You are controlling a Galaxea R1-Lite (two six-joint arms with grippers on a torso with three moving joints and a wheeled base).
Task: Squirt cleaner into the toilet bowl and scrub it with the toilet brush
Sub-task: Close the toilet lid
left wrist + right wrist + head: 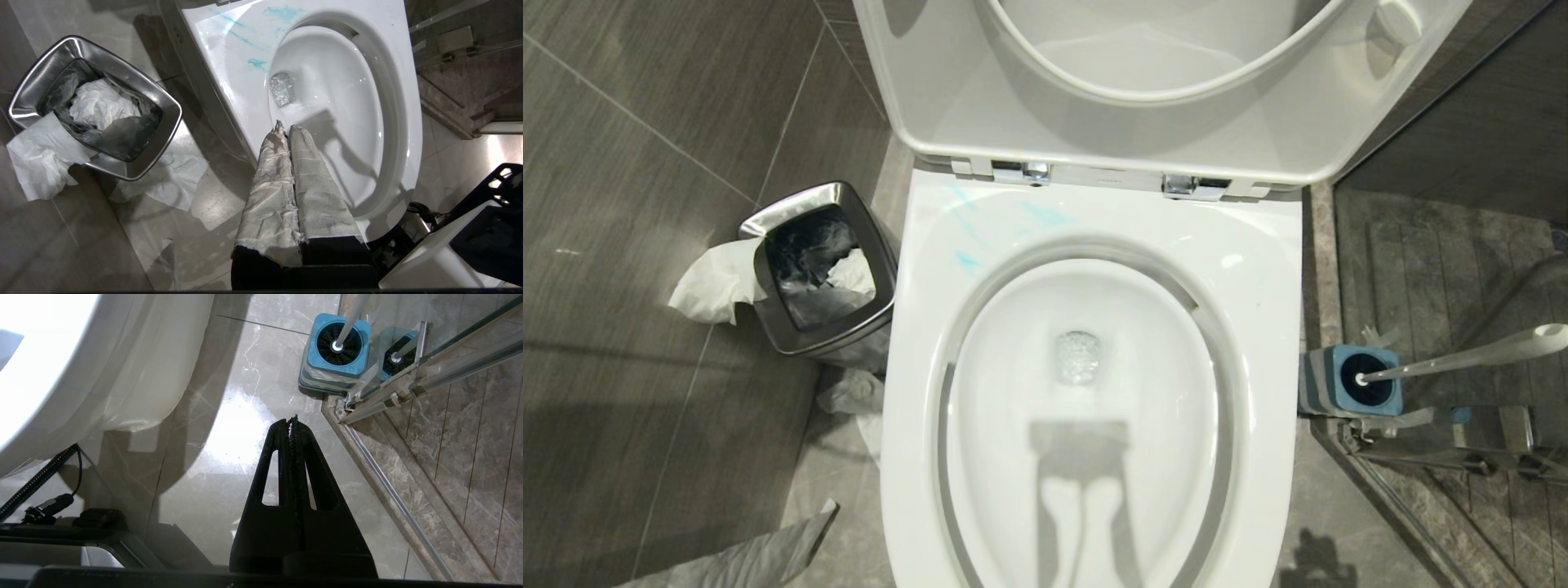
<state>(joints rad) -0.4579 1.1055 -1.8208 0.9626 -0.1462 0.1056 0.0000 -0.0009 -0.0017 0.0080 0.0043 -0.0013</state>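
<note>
The toilet bowl [1258,269] stands open with seat and lid raised. Turquoise cleaner smears [1045,214] streak its back left rim, seen too in the left wrist view as cleaner smears [282,12]. My left gripper [287,127], fingers wrapped in whitish tape, is shut and empty above the bowl's [229,61] left rim; its tip shows in the head view's lower left corner [827,513]. The toilet brush [1462,359] stands in its blue holder [1331,384] right of the toilet. My right gripper [292,420] is shut and empty above the floor, short of the brush [339,345].
A steel waste bin [768,220] with tissue draped over its edge [715,282] stands left of the toilet, with more tissue [854,392] on the floor. A glass shower door and its metal frame [1445,441] run close behind the brush holder. The robot's base [470,245] is near the bowl's front.
</note>
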